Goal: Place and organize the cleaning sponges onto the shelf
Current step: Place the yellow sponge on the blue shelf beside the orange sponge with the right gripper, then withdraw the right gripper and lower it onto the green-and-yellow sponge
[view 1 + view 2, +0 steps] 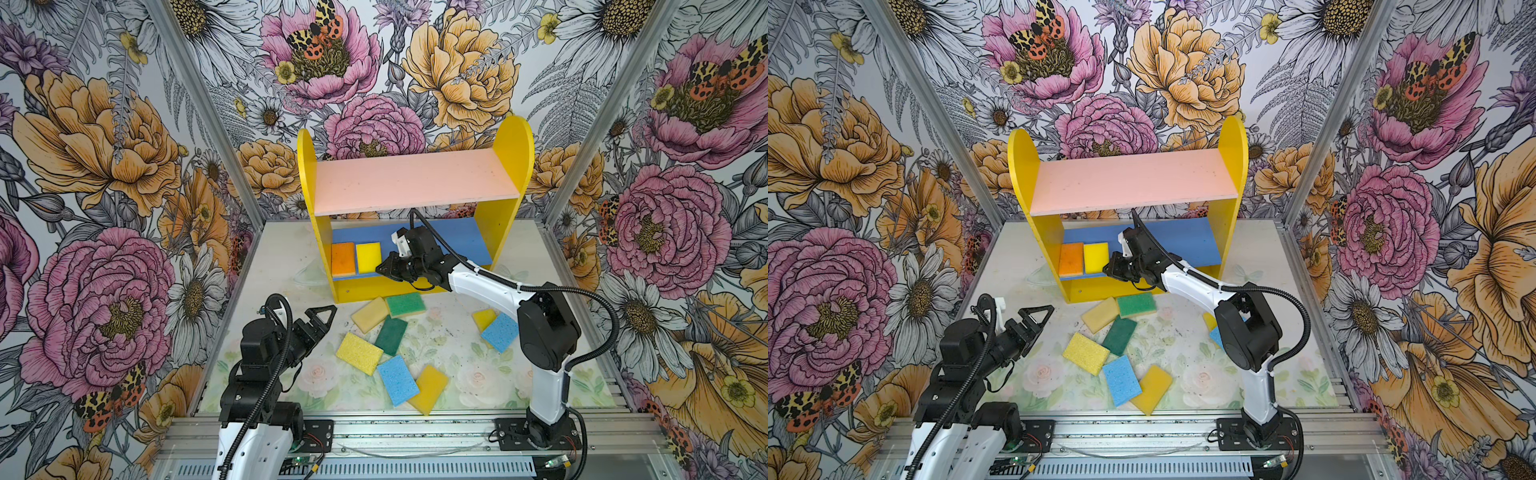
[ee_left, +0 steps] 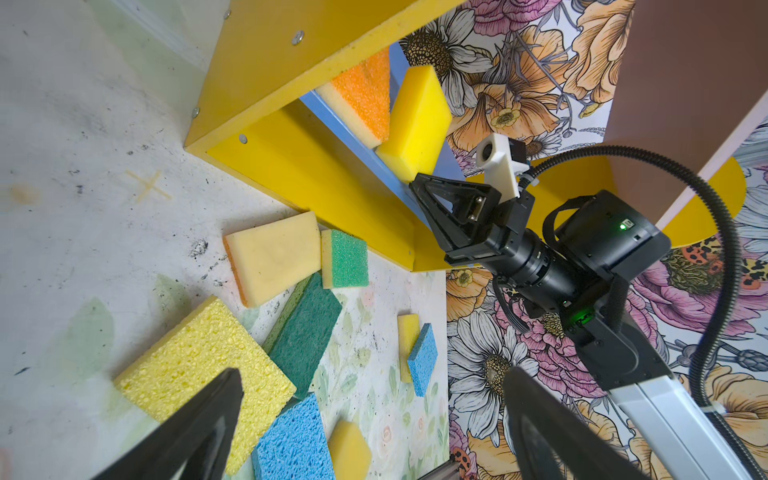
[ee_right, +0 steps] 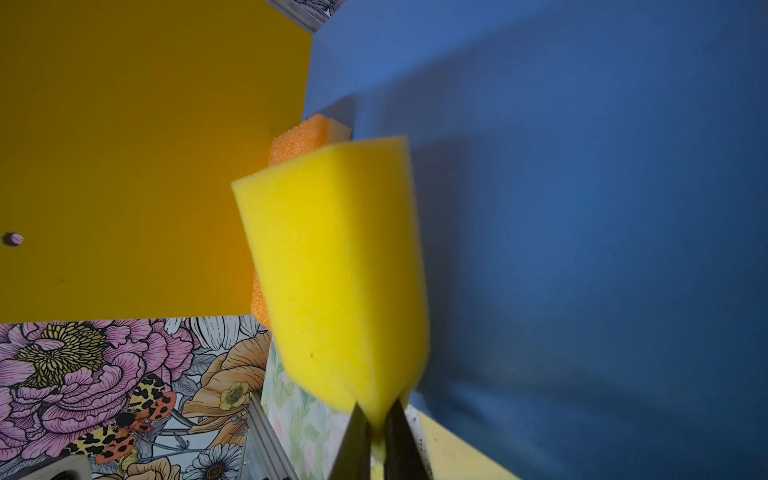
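The shelf [image 1: 513, 141] stands at the back, with a bare pink upper board [image 1: 415, 178] and a blue lower board [image 1: 457, 241]. On the blue board's left end lie an orange sponge [image 1: 343, 258] and, beside it, a yellow sponge [image 1: 368, 257]. My right gripper [image 1: 380, 269] reaches in under the pink board and pinches the near edge of that yellow sponge [image 3: 340, 257], which bulges where the jaws squeeze it. My left gripper [image 1: 328, 322] hovers wide open over the table's left side, holding nothing. Several more sponges lie loose on the table.
Loose sponges in front of the shelf: pale yellow [image 1: 370, 314], green [image 1: 406, 304], dark green [image 1: 391, 335], textured yellow [image 1: 359, 353], blue [image 1: 397, 380], deep yellow [image 1: 430, 388]. A yellow [image 1: 484, 319] and a blue one [image 1: 501, 332] lie partly under the right arm.
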Controlling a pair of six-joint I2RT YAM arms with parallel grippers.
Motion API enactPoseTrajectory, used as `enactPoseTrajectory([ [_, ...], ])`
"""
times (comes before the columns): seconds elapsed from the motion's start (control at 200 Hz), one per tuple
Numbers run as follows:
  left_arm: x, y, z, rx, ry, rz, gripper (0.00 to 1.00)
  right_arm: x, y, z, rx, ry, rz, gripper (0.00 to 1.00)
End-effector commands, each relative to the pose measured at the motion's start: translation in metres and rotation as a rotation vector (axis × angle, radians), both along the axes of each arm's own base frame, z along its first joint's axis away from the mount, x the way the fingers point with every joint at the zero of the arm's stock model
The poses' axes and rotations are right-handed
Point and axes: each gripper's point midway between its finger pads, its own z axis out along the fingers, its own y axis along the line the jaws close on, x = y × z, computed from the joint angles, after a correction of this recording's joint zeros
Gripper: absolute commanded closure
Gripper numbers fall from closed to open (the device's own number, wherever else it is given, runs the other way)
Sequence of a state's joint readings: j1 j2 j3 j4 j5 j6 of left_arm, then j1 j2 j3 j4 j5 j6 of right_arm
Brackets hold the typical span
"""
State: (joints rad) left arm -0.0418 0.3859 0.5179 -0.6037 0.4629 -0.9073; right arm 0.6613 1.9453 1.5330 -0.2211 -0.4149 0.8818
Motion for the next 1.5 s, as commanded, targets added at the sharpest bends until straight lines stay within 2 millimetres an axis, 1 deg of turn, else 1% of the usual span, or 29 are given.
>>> enactPoseTrajectory([
  [0.0, -0.001, 0.0, 0.01, 0.024, -0.03, -0.008, 0.01, 0.004, 0.004, 0.012, 0.017, -0.033, 0.013, 0.79],
  [0.085, -0.001, 0.0, 0.01, 0.024, -0.03, -0.007, 0.01, 0.004, 0.004, 0.012, 0.017, -0.033, 0.013, 0.68],
  [0.14, -0.001, 0.0, 0.011, 0.024, -0.031, -0.007, 0.01, 0.004, 0.004, 0.014, 0.019, -0.037, 0.014, 0.64],
  [0.205, -0.002, -0.001, 0.011, 0.024, -0.031, -0.01, 0.01, 0.004, 0.004, 0.016, 0.021, -0.042, 0.015, 0.62],
  [0.365, -0.001, -0.001, 0.012, 0.023, -0.032, -0.01, 0.01, 0.004, 0.003, 0.02, 0.023, -0.047, 0.01, 0.59],
  [0.435, -0.001, -0.001, 0.012, 0.025, -0.031, -0.013, 0.01, 0.002, 0.0, 0.026, 0.024, -0.061, 0.006, 0.55],
  [0.51, -0.001, -0.002, 0.013, 0.027, -0.034, -0.019, 0.01, -0.005, -0.005, 0.039, 0.022, -0.101, 0.006, 0.51],
  [0.585, -0.002, -0.004, 0.015, 0.026, -0.037, -0.029, 0.01, -0.017, -0.014, 0.05, 0.013, -0.134, -0.003, 0.48],
  [0.715, -0.003, -0.009, 0.009, 0.003, -0.009, -0.052, 0.01, -0.045, -0.032, 0.054, -0.015, -0.155, -0.041, 0.43],
  [0.76, -0.003, -0.011, 0.004, 0.001, 0.003, -0.063, 0.01, -0.056, -0.039, 0.048, -0.026, -0.14, -0.051, 0.42],
  [0.825, -0.004, -0.012, -0.004, -0.004, 0.025, -0.068, 0.01, -0.072, -0.053, 0.031, -0.047, -0.09, -0.086, 0.41],
  [0.845, -0.004, -0.012, -0.006, -0.006, 0.031, -0.068, 0.01, -0.077, -0.058, 0.029, -0.048, -0.078, -0.105, 0.4],
  [0.855, -0.004, -0.012, -0.008, -0.008, 0.035, -0.067, 0.01, -0.079, -0.061, 0.023, -0.057, -0.066, -0.117, 0.4],
  [0.86, -0.004, -0.013, -0.008, -0.009, 0.036, -0.068, 0.01, -0.079, -0.062, 0.024, -0.055, -0.066, -0.122, 0.4],
  [0.895, -0.004, -0.013, -0.012, -0.014, 0.044, -0.067, 0.01, -0.087, -0.073, 0.012, -0.07, -0.036, -0.16, 0.4],
  [0.955, -0.003, -0.016, -0.015, -0.023, 0.046, -0.07, 0.01, -0.096, -0.091, -0.005, -0.086, 0.012, -0.228, 0.4],
  [0.985, -0.002, -0.017, -0.016, -0.025, 0.046, -0.073, 0.01, -0.101, -0.099, -0.017, -0.098, 0.045, -0.261, 0.4],
  [1.076, 0.0, -0.022, -0.021, -0.02, 0.05, -0.087, 0.01, -0.109, -0.113, -0.041, -0.099, 0.138, -0.362, 0.4],
  [1.116, 0.001, -0.024, -0.023, -0.018, 0.055, -0.091, 0.01, -0.11, -0.114, -0.047, -0.077, 0.161, -0.402, 0.4],
  [1.171, 0.002, -0.026, -0.026, -0.022, 0.058, -0.092, 0.01, -0.108, -0.113, -0.05, -0.027, 0.178, -0.466, 0.4],
  [1.241, 0.003, -0.028, -0.026, -0.037, 0.056, -0.096, 0.01, -0.103, -0.11, -0.051, 0.044, 0.198, -0.52, 0.4],
  [1.311, 0.004, -0.029, -0.025, -0.041, 0.058, -0.096, 0.01, -0.096, -0.107, -0.058, 0.12, 0.229, -0.578, 0.41],
  [1.496, 0.004, -0.029, -0.02, -0.048, 0.051, -0.097, 0.01, -0.083, -0.097, -0.079, 0.219, 0.294, -0.656, 0.43],
])
